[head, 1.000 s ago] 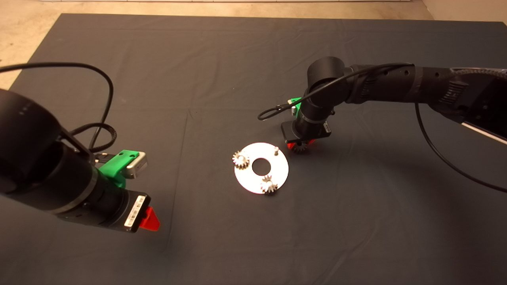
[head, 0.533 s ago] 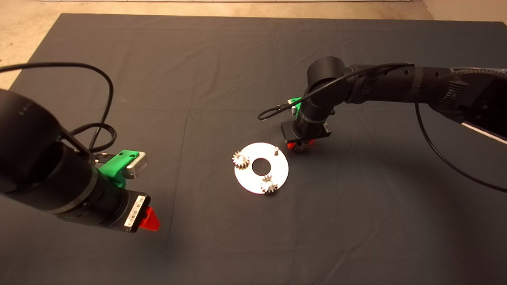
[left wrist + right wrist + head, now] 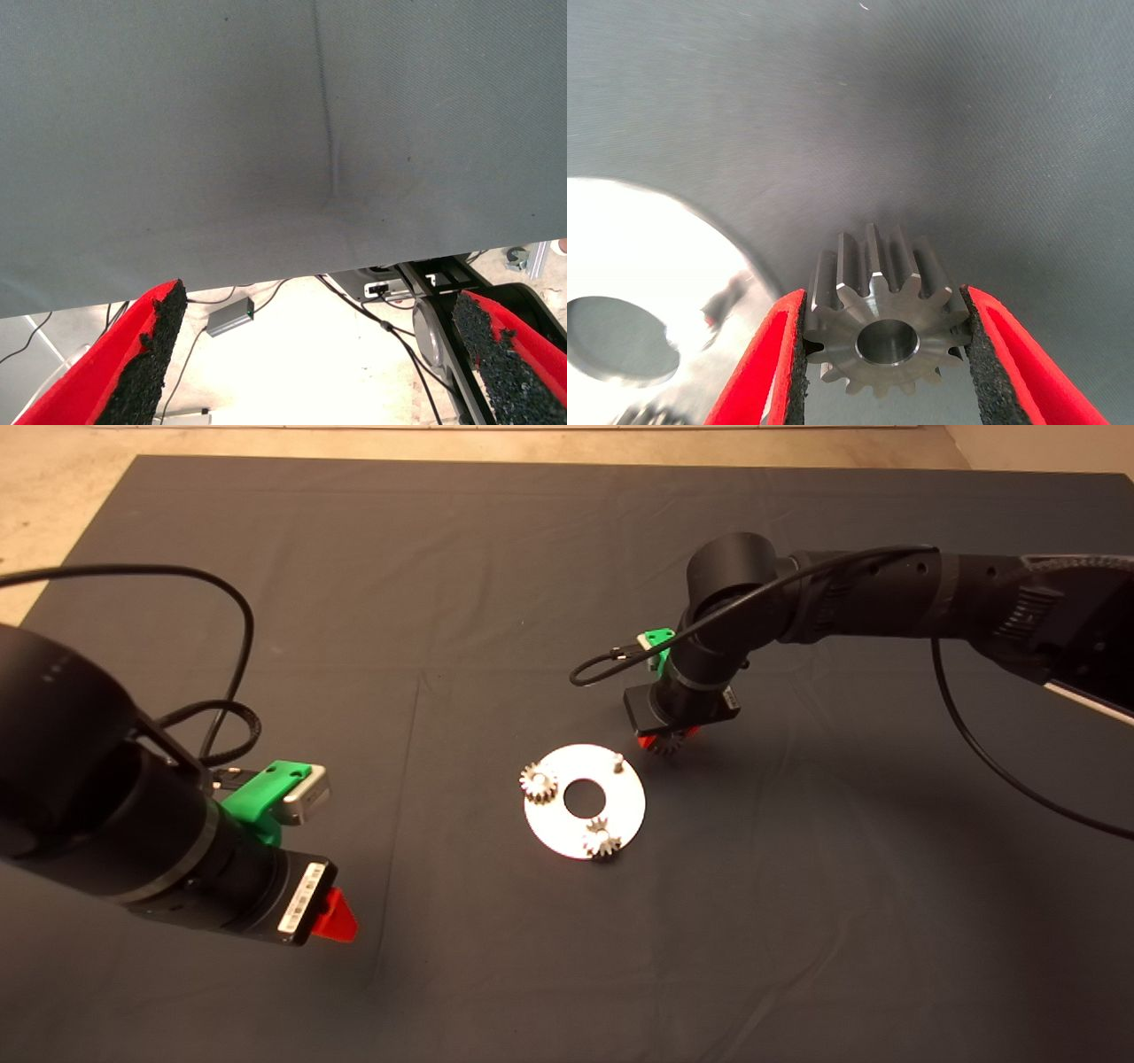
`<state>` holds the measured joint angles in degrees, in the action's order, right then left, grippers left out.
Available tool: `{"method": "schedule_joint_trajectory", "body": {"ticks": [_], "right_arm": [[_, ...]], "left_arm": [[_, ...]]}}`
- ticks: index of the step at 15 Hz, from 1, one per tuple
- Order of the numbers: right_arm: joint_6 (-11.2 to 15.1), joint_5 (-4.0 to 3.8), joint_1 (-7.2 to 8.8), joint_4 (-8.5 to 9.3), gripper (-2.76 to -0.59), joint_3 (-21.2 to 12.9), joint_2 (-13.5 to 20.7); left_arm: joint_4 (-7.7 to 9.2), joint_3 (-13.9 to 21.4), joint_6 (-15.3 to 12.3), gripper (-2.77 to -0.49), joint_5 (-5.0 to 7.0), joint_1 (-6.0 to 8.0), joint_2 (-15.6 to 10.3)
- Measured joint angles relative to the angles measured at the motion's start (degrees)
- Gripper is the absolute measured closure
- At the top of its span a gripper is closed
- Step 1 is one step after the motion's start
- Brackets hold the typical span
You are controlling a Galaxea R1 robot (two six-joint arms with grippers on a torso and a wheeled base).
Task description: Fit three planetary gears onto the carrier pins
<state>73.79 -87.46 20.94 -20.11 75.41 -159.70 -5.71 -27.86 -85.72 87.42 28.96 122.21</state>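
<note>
My right tool (image 3: 881, 354) gripped 1 planetary gear (image 3: 881, 329) beside the disc (image 3: 585, 802); my left tool (image 3: 314, 354) gaped wide, idle; no legible writing.

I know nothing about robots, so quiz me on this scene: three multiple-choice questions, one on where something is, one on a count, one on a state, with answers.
1. Where is the right gripper?
A. Beside the disc, near its bare pin
B. Off the mat
C. Over the disc's hole

2. How many gears already sit on the disc?
A. None
B. Two
C. Three

3. What is the left gripper doing?
A. Gripping a gear
B. Pressing on the disc
C. Open, holding nothing

Answers:
1. A: the head view shows it just past the disc's edge by the bare pin.
2. B: one gear and another sit there; the third gear is clamped between the right gripper's fingers.
3. C: its fingers stand wide apart over the mat's edge.
</note>
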Motion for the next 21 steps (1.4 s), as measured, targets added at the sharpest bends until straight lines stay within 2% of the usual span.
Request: {"method": "schedule_joint_trajectory", "body": {"ticks": [3,8,11,14,17,19,21], "right_arm": [[0.02,-0.01,0.92,0.0,-1.04,-0.81,0.0],[0.16,-0.05,1.16,0.09,-1.04,-0.96,0.0],[0.18,-0.04,1.99,0.83,-1.04,-1.0,-0.06],[0.18,-0.41,2.06,1.29,-1.04,-0.99,-1.77],[0.18,0.0,2.06,1.61,-1.04,-1.0,-4.25],[0.16,0.05,2.06,1.71,-1.04,-1.0,-4.63],[0.18,-0.41,2.06,1.71,-1.04,-0.99,-4.58]], "left_arm": [[0.0,0.0,0.0,-2.18,-0.01,0.02,0.0],[0.01,0.0,0.0,-2.18,-0.01,0.0,0.0],[0.01,0.0,0.0,-2.18,-0.01,0.02,0.0],[0.0,0.0,-0.02,-2.18,-0.01,0.0,0.01],[0.0,0.0,0.0,-2.18,-0.01,0.02,0.0],[0.0,0.0,-0.02,-2.18,-0.01,0.02,0.0],[0.0,0.0,0.0,-2.18,-0.01,0.01,0.01]]}}
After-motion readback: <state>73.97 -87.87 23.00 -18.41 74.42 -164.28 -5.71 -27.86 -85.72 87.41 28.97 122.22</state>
